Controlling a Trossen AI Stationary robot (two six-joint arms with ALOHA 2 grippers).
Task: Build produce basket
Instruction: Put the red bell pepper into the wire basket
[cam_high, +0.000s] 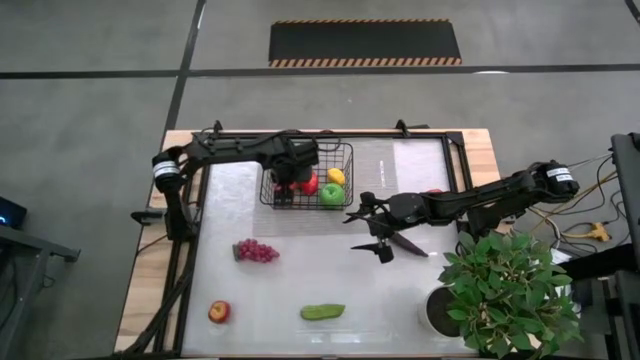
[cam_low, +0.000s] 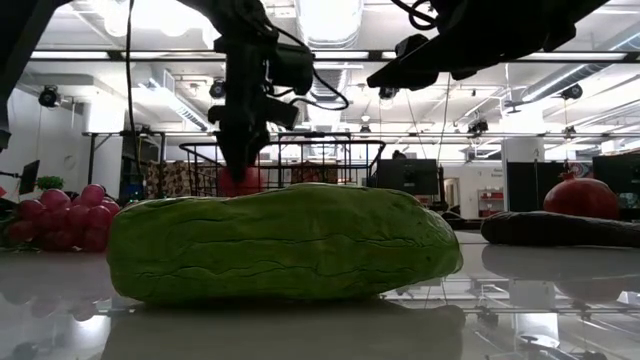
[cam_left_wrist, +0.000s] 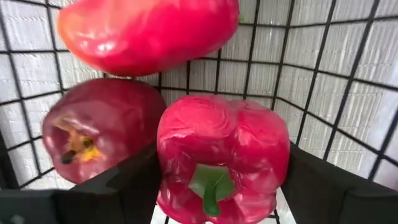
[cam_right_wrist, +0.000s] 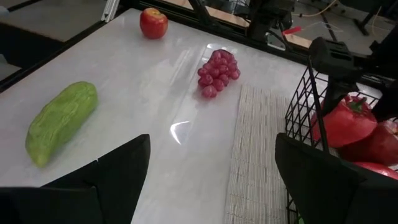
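Note:
The black wire basket stands at the table's far middle on a pale woven mat. In it lie a green apple, a yellow lemon and red produce. My left gripper reaches down into the basket, shut on a red pepper. My right gripper hovers open and level over mid-table, holding nothing. Purple grapes, a red apple and a green cucumber lie on the table. A dark eggplant lies under the right arm. My left gripper pinches the red pepper by two opposite sides between its two fingers, coming from above and pointing down. The pepper's green stem end faces up toward the wrist. It hangs inside the basket just over other red produce; whether it touches them I cannot tell.
A leafy potted plant stands at the near right corner. A red round fruit sits behind the eggplant. Bare white tabletop lies between the grapes, the cucumber and the mat.

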